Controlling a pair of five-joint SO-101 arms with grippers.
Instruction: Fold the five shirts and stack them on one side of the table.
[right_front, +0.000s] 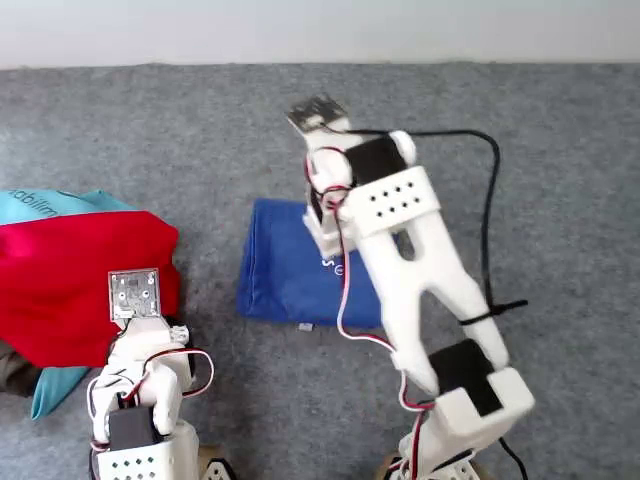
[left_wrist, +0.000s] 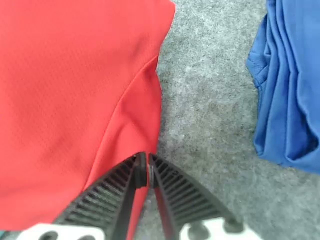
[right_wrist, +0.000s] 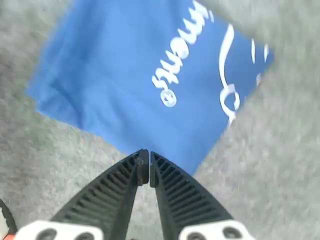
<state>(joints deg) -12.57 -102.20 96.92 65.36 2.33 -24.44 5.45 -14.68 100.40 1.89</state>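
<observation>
A red shirt (right_front: 80, 270) lies on top of a pile at the left side of the table. My left gripper (left_wrist: 148, 167) is shut, its tips just over the right edge of the red shirt (left_wrist: 75, 90), with nothing seen held. A folded blue shirt (right_front: 285, 275) with white print lies in the middle. My right gripper (right_wrist: 149, 167) is shut and hovers over the blue shirt (right_wrist: 135, 70). In the high view the right arm (right_front: 400, 230) stretches over that shirt. The blue shirt (left_wrist: 292, 85) lies apart from the red one.
Under the red shirt a teal shirt (right_front: 50, 203) sticks out at the back and front, and a dark garment (right_front: 12, 372) shows at the left edge. Grey felt (right_front: 530, 160) covers the table, with bare room at the right and back.
</observation>
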